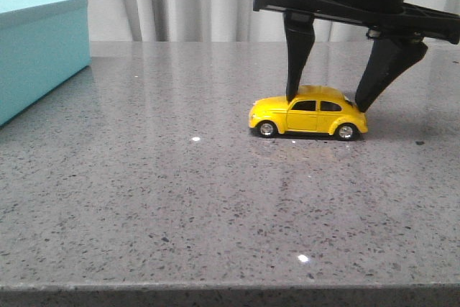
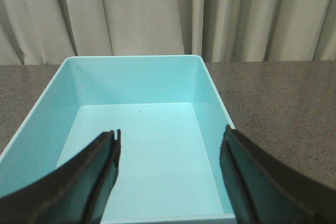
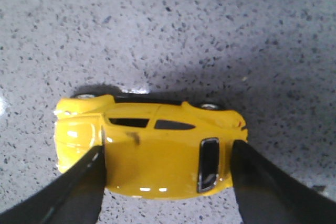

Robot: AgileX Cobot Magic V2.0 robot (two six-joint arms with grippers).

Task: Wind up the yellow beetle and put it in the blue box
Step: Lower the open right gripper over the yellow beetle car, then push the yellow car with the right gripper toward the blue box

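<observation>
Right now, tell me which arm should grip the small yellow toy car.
Right. The right hand already straddles the small glossy yellow toy car; the left hand hovers open over the turquoise box.

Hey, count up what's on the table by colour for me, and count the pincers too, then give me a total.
Yellow: 1, the yellow beetle.
Blue: 1, the blue box, open and empty in the left wrist view.
Black pincers: 2, the right pincer straddling the car, and the left pincer above the box.
Total: 4
</observation>
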